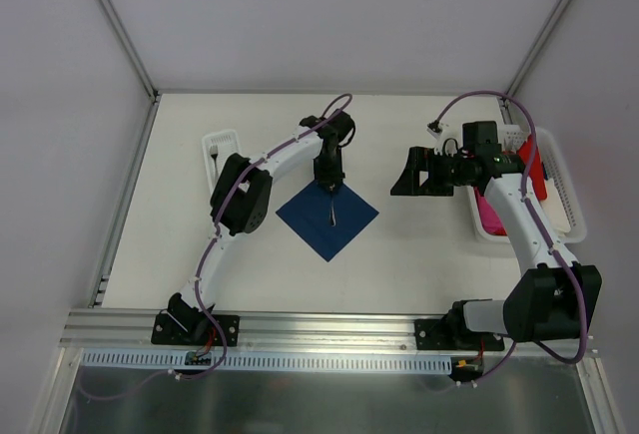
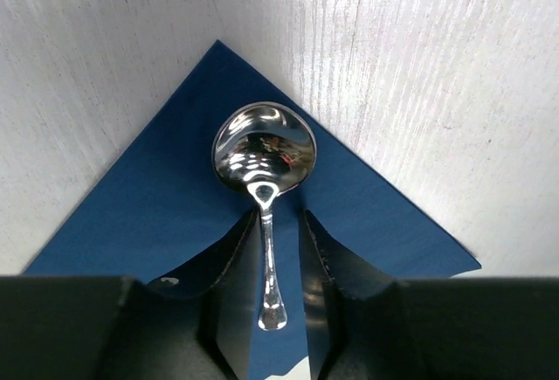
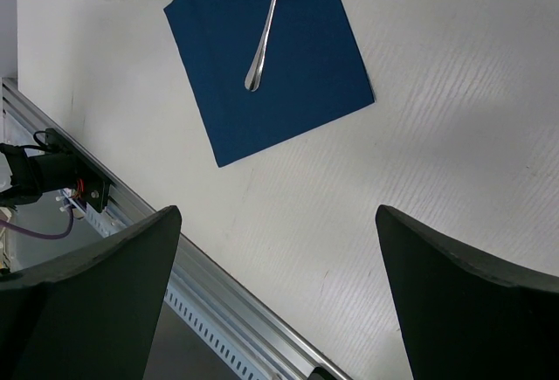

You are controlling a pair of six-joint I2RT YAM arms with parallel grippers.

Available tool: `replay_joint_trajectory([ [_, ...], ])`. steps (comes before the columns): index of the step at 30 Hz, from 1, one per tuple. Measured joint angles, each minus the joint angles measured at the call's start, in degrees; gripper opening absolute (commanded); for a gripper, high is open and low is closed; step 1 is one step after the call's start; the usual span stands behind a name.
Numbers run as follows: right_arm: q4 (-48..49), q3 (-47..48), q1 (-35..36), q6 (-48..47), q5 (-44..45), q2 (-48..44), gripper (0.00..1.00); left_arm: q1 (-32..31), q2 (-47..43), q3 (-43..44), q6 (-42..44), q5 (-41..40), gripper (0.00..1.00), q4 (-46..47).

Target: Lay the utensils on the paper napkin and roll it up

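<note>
1. The small shiny silver metal spoon (image 2: 262, 148) already lies flat on the thin dark navy-blue square paper napkin (image 2: 157, 214), roughly along its diagonal with the bowl towards one corner. The job now, I'd say, is to let go cleanly.
2. The left gripper (image 2: 279, 223) straddles the thin handle. Its jaws are only narrowly parted, with blue showing on both sides, so it doesn't seem to be pinching.
3. I'd open a touch more before lifting, then go straight up. A sideways drift could drag the handle or rumple the soft sheet.
4. Keep the fingertips off the napkin while rising, since it's light and could cling and shift on the white table (image 1: 419, 254).
5. The right gripper (image 3: 278, 223) hangs spread wide and empty, well off to the side of the napkin and by the long white plastic tray (image 1: 564, 180). It could pin a corner if needed.
6. What looks like a fork (image 1: 213, 152) waits in the small white basket (image 1: 228, 138). It should go down beside the spoon and parallel to it, so that the roll stays tight.
</note>
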Motion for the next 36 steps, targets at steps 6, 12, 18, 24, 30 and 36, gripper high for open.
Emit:
replay_joint_trajectory([
  [6, 0.0, 0.0, -0.1, 0.2, -0.2, 0.0, 0.99, 0.0, -2.1, 0.0, 0.4, -0.2, 0.41, -0.9],
  [12, 0.0, 0.0, -0.1, 0.2, -0.2, 0.0, 0.99, 1.2, -14.7, 0.0, 3.7, -3.6, 0.49, -2.8],
  [18, 0.0, 0.0, -0.1, 0.2, -0.7, 0.0, 0.99, 11.8, -31.7, -5.2, 9.2, -7.3, 0.35, -2.3],
  [24, 0.0, 0.0, -0.1, 0.2, -1.2, 0.0, 0.99, 24.1, -32.9, -12.7, 14.0, -13.6, 0.26, -3.5],
  [30, 0.0, 0.0, -0.1, 0.2, -1.3, 0.0, 0.99, 29.3, -26.3, -13.6, 17.0, -15.7, 0.14, -4.3],
  [36, 0.0, 0.0, -0.1, 0.2, -1.3, 0.0, 0.99, 31.6, -20.7, -13.5, 17.3, -18.2, 0.15, -3.9],
])
